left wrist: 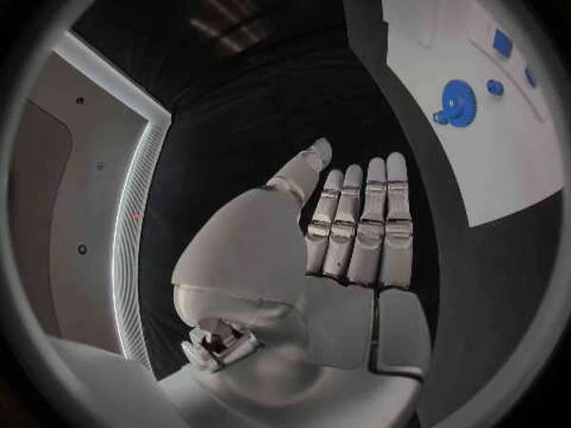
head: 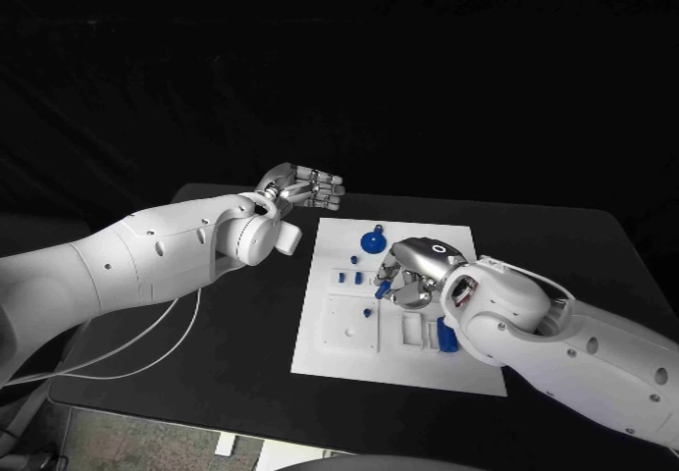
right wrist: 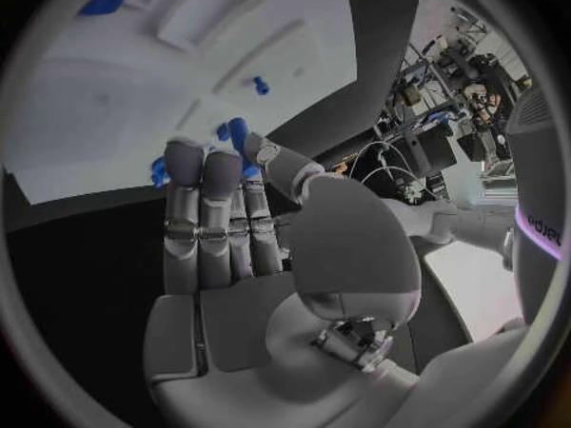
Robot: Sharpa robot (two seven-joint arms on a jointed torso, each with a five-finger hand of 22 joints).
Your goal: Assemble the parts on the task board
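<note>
Left arm [head: 156, 250] in from the left edge of the head view, raised over the bare black table [head: 227, 324] beside the task board's far left corner. Left hand [head: 300, 186] held up off the table, fingers [left wrist: 363, 228] straight and side by side, thumb slightly apart, nothing in the palm; same in the left wrist view [left wrist: 322, 276]. Task board [head: 333, 353], a white plate, flat in the middle of the table. On its far end a blue gear [head: 372, 242], round and lying flat, seen in the left wrist view too [left wrist: 458, 102] with a small blue piece just beside it. Nearer along the board, a small blue peg [head: 368, 313] standing by a shallow recess. Right hand [head: 413, 273] lowered over the middle of the board, fingers bent down, a blue part [head: 384, 278] between the fingertips; in the right wrist view [right wrist: 232, 247] that blue part [right wrist: 236, 138] pinched between thumb and fingertips, held above the board. Blue cylinder [head: 445, 336] lying in a slot at the board's right side, partly hidden under the right arm [head: 566, 343].
</note>
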